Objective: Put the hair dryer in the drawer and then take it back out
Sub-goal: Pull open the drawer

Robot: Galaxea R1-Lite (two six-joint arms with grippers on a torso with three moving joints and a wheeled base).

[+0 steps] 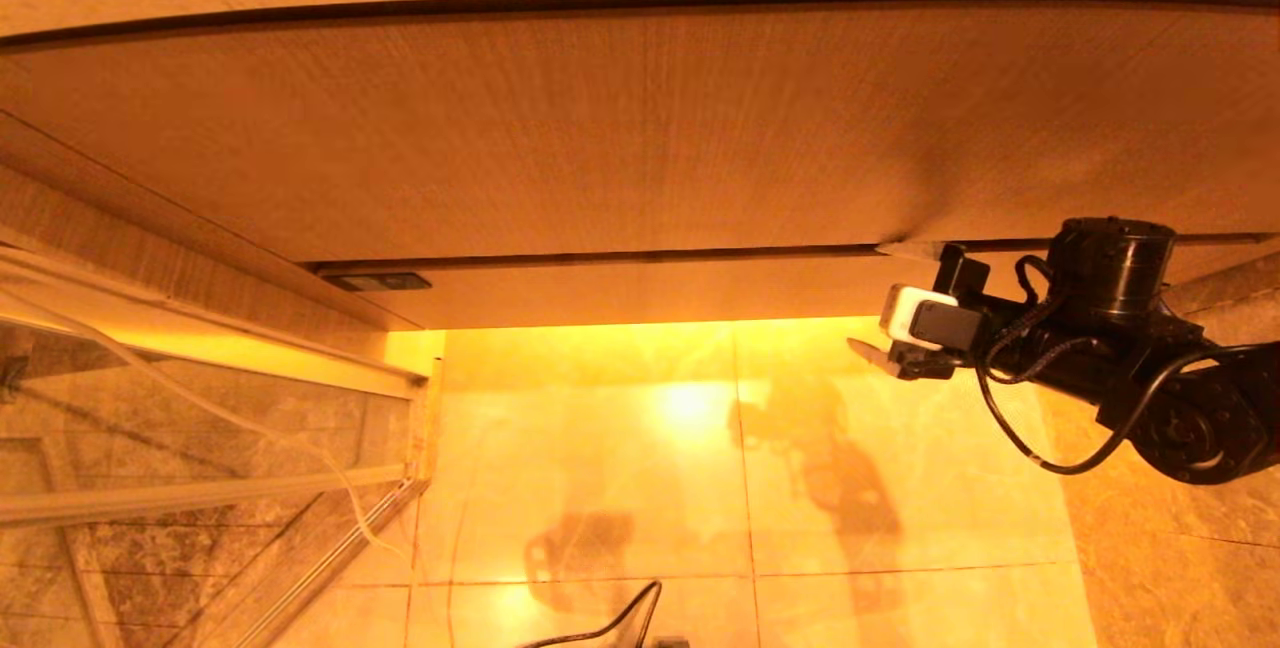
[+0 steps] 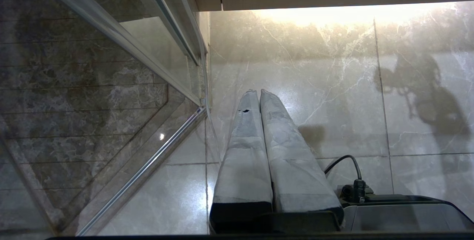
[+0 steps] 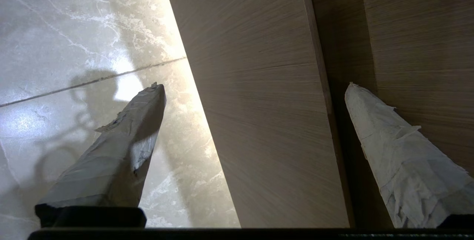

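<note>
Wood-grain drawer (image 1: 640, 293) shut, flush under taller panel (image 1: 600, 128) | hair dryer not visible | right gripper (image 1: 895, 303) fingers spread wide, straddling drawer's right end, empty | left gripper (image 2: 255, 93) closed, parked over floor | drawer likely rigid, slick, handleless: hook top edge.

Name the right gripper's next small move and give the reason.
Probably ease the right gripper in so one open jaw slips into the dark gap above the closed drawer, then pull. The jaws already straddle that flat, handleless front, and no hair dryer is in view.
</note>
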